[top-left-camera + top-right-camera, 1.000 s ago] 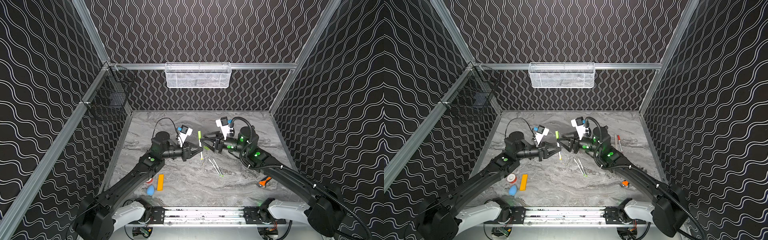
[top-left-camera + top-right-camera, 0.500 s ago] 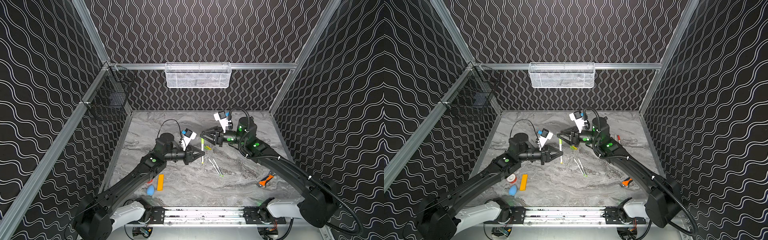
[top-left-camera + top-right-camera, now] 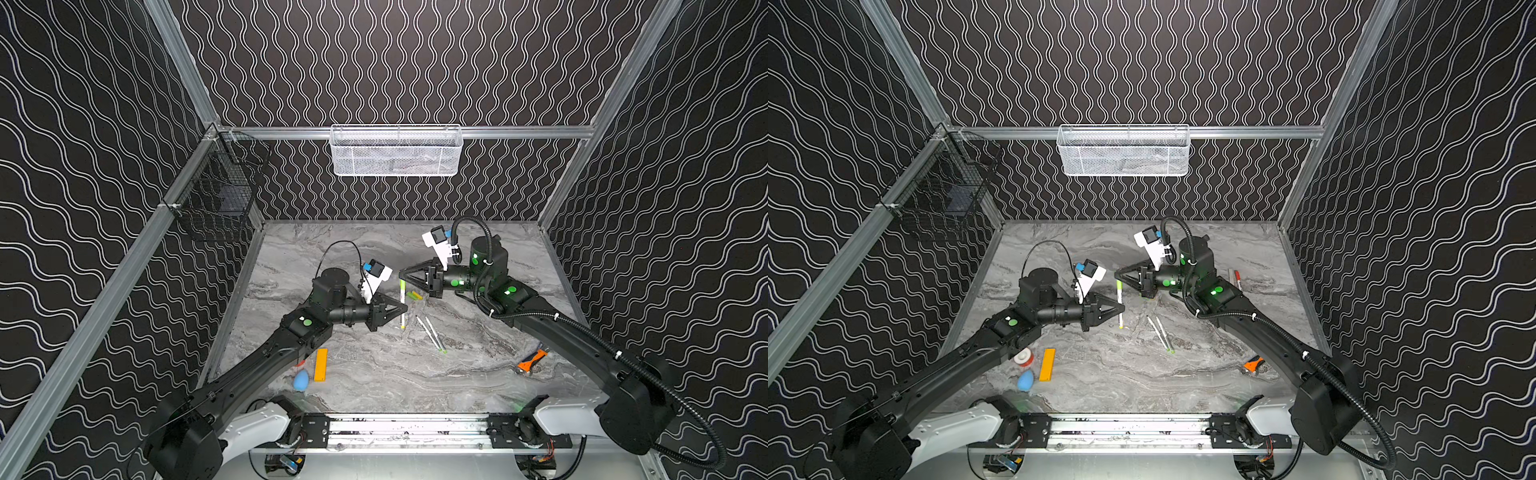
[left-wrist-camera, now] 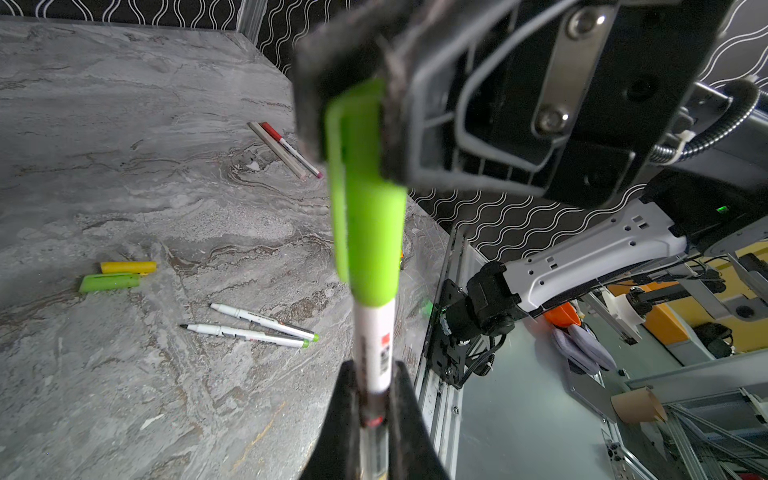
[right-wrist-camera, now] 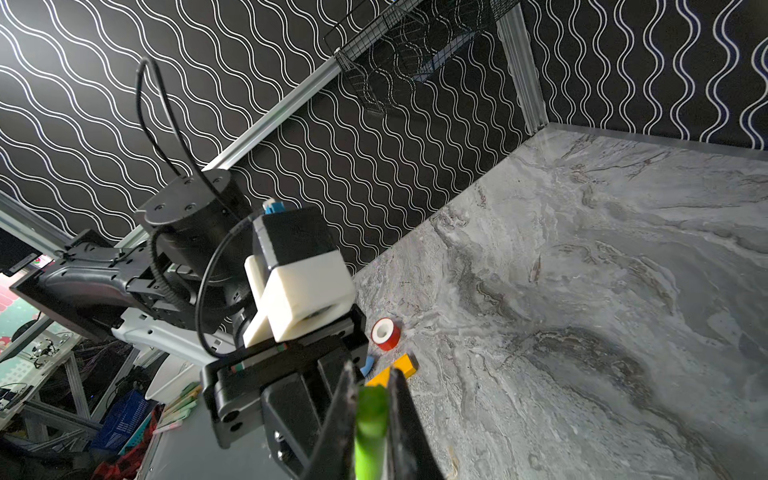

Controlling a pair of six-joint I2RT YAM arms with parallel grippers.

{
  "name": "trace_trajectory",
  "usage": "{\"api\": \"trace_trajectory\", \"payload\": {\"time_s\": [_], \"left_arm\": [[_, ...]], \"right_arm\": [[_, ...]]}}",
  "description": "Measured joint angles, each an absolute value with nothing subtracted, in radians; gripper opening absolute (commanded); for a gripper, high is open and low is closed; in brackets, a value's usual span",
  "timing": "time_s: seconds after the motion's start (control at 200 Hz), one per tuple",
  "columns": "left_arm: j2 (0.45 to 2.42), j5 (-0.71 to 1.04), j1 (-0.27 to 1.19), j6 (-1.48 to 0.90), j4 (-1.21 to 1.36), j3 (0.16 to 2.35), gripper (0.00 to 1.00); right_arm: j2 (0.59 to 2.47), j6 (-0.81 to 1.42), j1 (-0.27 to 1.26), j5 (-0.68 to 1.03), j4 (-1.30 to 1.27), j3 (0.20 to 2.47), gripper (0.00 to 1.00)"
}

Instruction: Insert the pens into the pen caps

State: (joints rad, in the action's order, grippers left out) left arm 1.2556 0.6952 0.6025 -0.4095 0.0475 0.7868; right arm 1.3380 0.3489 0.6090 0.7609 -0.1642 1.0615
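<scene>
The left arm [image 3: 270,355] is stretched high over the counter [image 3: 374,374], its jaws clamped on the white barrel of a pen [image 4: 376,345] held clear above mid-counter. The right arm [image 3: 552,330] is extended from the opposite side, jaws closed on the green cap [image 4: 365,232] covering the pen's end. The cap's top is hidden by the right jaws, and how fully it is seated cannot be told.
</scene>
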Motion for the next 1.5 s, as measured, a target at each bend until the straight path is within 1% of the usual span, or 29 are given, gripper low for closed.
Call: {"api": "trace_trajectory", "payload": {"time_s": [0.23,0.44,0.581,0.676,0.786,0.901,1.046,1.151,1.276,1.501], "left_arm": [[1.239,0.739,0.603,-0.395,0.006,0.799,0.00],[1.184,0.856,0.603,-0.392,-0.105,0.793,0.00],[1.153,0.932,0.603,-0.418,-0.163,0.783,0.00],[1.145,0.959,0.603,-0.417,-0.191,0.786,0.00],[1.145,0.963,0.603,-0.413,-0.191,0.791,0.00],[1.144,0.903,0.603,-0.391,-0.191,0.799,0.00],[1.133,0.775,0.603,-0.358,-0.200,0.800,0.00],[1.128,0.691,0.603,-0.334,-0.290,0.820,0.00],[1.122,0.642,0.604,-0.323,-0.364,0.824,0.00],[1.085,0.570,0.611,-0.318,-0.489,0.824,0.00]], "right_arm": [[1.314,0.287,0.616,0.788,-0.152,1.042,0.01],[1.283,0.205,0.616,0.926,-0.197,0.956,0.01],[1.291,0.163,0.616,1.022,-0.192,0.947,0.01],[1.291,0.146,0.616,1.058,-0.180,0.946,0.01],[1.295,0.146,0.616,1.060,-0.167,0.960,0.01],[1.305,0.165,0.616,1.021,-0.152,0.980,0.01],[1.315,0.241,0.619,0.917,-0.149,0.983,0.00],[1.340,0.290,0.639,0.843,-0.104,1.001,0.00],[1.374,0.328,0.676,0.776,-0.028,1.045,0.00],[1.437,0.403,0.738,0.716,-0.010,1.069,0.00]]}}
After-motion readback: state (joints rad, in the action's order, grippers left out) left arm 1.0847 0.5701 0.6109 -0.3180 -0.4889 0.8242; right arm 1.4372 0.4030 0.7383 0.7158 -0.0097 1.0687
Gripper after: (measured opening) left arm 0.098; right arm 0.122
